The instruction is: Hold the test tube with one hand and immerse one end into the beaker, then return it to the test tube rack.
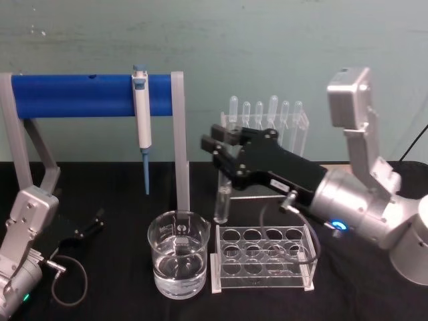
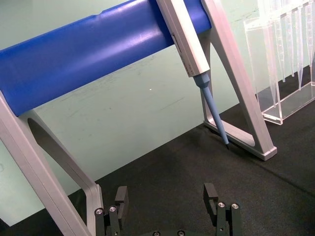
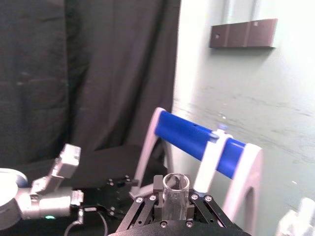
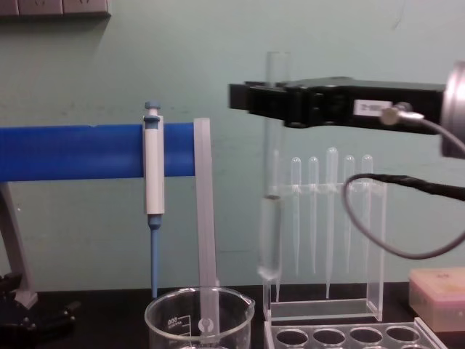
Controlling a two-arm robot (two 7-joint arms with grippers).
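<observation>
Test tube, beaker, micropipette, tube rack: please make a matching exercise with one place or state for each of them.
Things:
1. test tube
2. beaker
3. micropipette
4. tube rack

Places or states:
A. hangs on the blue bar
B. stands on the table, holes empty
C. held upright in the right pincer, above the table
D. stands on the table, holds clear liquid

Pairs: 1-C, 2-D, 3-A, 4-B

Clear glass test tube (image 4: 272,218) between black fingers (image 4: 251,98); clear beaker (image 1: 177,262) with white marks; blue bar (image 1: 87,95); white-blue pipette (image 1: 141,114); black counter (image 1: 374,294); teal wall (image 1: 267,47).
</observation>
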